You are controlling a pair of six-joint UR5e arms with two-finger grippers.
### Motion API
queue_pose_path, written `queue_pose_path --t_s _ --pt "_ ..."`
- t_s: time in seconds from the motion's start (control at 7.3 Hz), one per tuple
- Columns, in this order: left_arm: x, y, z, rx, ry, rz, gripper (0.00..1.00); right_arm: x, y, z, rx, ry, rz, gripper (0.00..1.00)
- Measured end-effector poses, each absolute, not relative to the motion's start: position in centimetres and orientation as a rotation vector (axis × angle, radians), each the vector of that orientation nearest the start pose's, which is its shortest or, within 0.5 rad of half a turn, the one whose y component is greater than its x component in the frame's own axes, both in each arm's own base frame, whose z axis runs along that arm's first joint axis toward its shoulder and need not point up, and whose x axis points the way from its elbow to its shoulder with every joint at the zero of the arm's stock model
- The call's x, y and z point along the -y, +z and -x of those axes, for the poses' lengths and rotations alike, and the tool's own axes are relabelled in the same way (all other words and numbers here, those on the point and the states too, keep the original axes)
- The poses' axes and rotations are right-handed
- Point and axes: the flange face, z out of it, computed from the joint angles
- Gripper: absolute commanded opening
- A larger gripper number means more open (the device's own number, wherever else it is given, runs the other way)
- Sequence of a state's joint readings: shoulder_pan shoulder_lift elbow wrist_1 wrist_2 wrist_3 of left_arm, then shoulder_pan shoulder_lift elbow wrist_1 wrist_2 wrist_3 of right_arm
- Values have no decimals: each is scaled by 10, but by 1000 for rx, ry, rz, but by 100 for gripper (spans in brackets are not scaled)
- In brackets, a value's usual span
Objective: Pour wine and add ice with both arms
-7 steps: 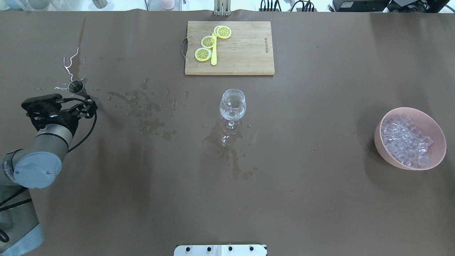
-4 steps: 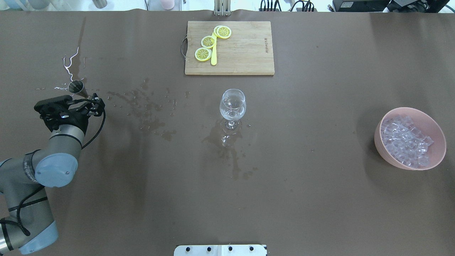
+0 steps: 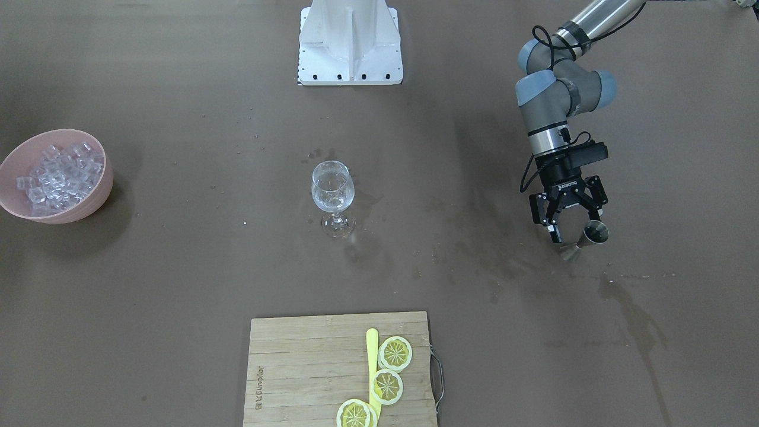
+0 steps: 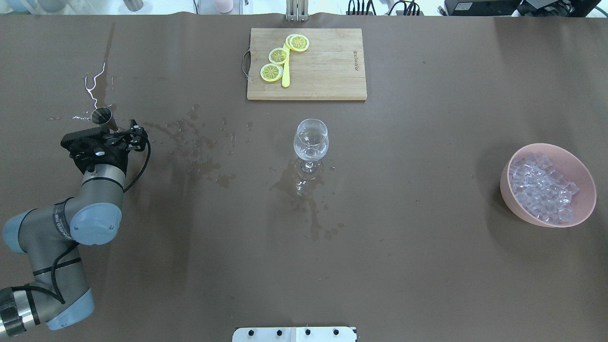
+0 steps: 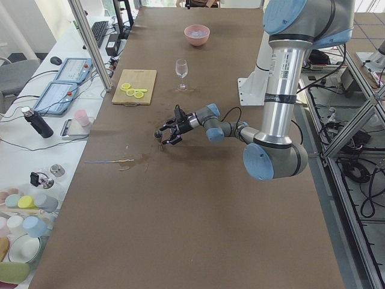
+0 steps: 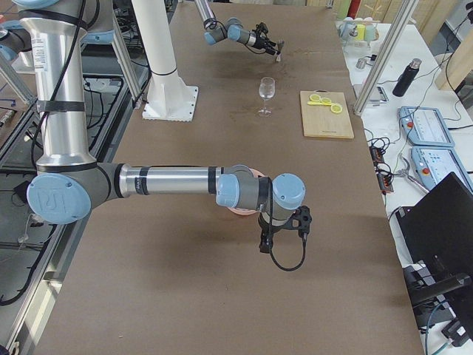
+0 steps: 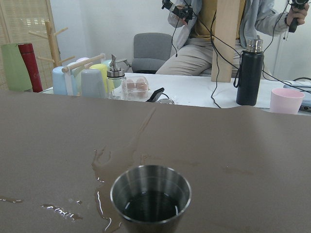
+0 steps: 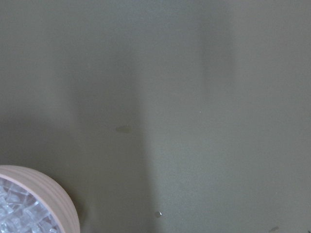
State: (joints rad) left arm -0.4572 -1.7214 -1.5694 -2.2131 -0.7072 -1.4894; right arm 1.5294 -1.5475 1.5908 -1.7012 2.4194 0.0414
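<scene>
Left gripper (image 3: 576,222): fingers spread apart, clamped on nothing, parked just beside steel jigger (image 3: 595,232) at left end of table (image 4: 427,266). From left wrist: jigger dead ahead, upright, the wine (image 7: 150,208) sitting low inside. So probably not poured yet.

Next along: dark wet stains (image 4: 199,147) trailing from jigger side toward centre. Not counted as wine.

Centre: wine glass (image 4: 311,140) upright, well apart from left gripper. No ice visible in it. Can't tell whether any liquid inside.

Right end: pink bowl (image 4: 510,199) heaped with the ice (image 4: 541,187), looks untouched.

Right gripper (image 6: 270,233): caught only by side camera, hanging near bowl. Fingers apart. From right wrist: just bowl rim in lower corner, no fingers.

Status estimate: early, nothing firmly done. Left to do:
- close on jigger
- carry over to glass
- tip wine in
- pick ice from bowl with right side
- drop ice into glass
</scene>
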Motion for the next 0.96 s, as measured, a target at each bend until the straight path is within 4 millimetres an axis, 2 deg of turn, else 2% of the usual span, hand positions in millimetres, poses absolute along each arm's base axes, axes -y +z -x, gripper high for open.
queue_pose_path --t_s 0.41,0.96 --pt "442 518 -422 -475 -695 -1008 97 499 644 -38 844 36 115 100" --pt "444 521 -425 -472 -705 -1008 97 499 644 -38 844 36 115 100"
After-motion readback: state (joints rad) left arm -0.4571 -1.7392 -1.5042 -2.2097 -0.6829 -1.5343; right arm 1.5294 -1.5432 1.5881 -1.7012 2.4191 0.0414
